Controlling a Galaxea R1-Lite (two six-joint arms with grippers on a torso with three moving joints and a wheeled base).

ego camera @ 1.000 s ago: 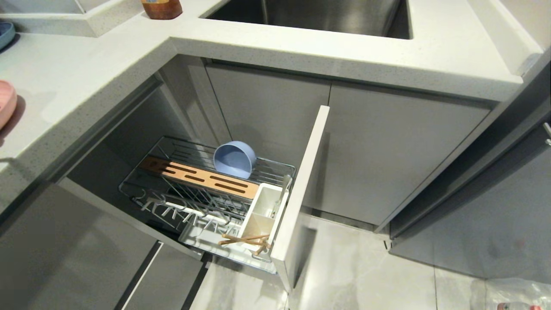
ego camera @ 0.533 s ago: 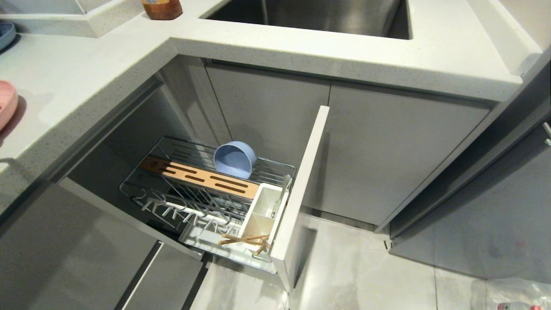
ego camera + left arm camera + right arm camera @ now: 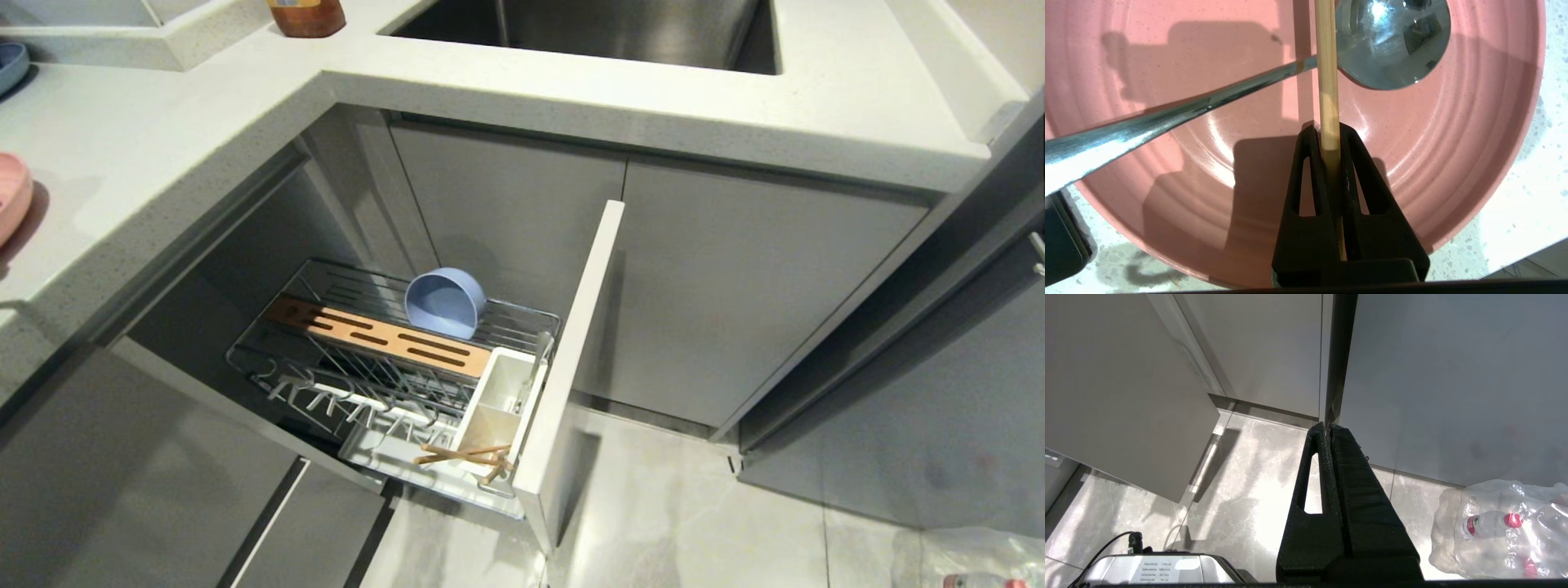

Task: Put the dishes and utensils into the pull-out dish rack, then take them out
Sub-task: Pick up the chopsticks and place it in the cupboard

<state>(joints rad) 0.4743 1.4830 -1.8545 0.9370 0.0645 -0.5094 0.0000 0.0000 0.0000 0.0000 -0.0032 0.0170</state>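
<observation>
In the left wrist view my left gripper (image 3: 1329, 128) is shut on a light-brown wooden chopstick (image 3: 1327, 61), just above the pink plate (image 3: 1474, 134). A metal spoon (image 3: 1392, 41) lies in that plate, and the chopstick crosses over its handle. The plate (image 3: 12, 196) shows at the counter's left edge in the head view; neither arm appears there. The pull-out dish rack (image 3: 392, 335) stands pulled out below the counter. A pale blue bowl (image 3: 445, 302) sits on edge in it. Two chopsticks (image 3: 461, 456) lie across the white caddy (image 3: 498, 400). My right gripper (image 3: 1329, 425) is shut and empty, well above the floor.
The rack's pale front panel (image 3: 571, 359) juts out over the floor. A steel sink (image 3: 620, 28) and a brown bottle (image 3: 306, 15) are at the back of the white countertop (image 3: 163, 139). A plastic-wrapped pack of bottles (image 3: 1498, 526) lies on the floor at the right.
</observation>
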